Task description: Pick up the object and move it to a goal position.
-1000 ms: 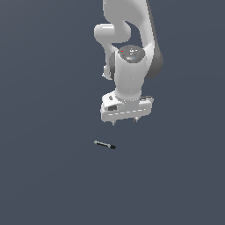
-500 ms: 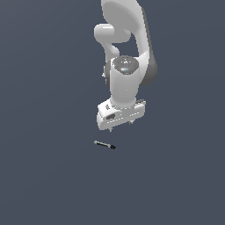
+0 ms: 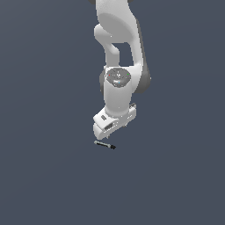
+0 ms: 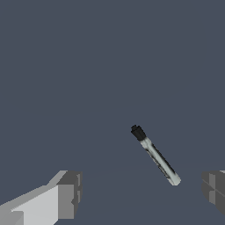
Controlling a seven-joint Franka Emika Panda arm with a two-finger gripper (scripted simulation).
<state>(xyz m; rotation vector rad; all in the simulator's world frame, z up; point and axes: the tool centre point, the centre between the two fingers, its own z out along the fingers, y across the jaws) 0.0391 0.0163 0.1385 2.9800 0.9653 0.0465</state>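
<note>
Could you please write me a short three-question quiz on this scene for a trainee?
1. True or false: the white gripper already holds the thin light-grey pen-like stick with a black cap.
2. In the wrist view, the two grey fingers stand: A) closed together, B) spread apart, C) hidden.
3. Fill in: the stick lies flat on the dark ______ floor.

Key: 1 false; 2 B; 3 grey.

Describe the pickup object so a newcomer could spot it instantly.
Find the white arm's gripper in the exterior view, then look just below it. The object lies flat on the dark grey floor: a tiny thin stick, light grey shaft, black cap. It's the only loose item visible.
</note>
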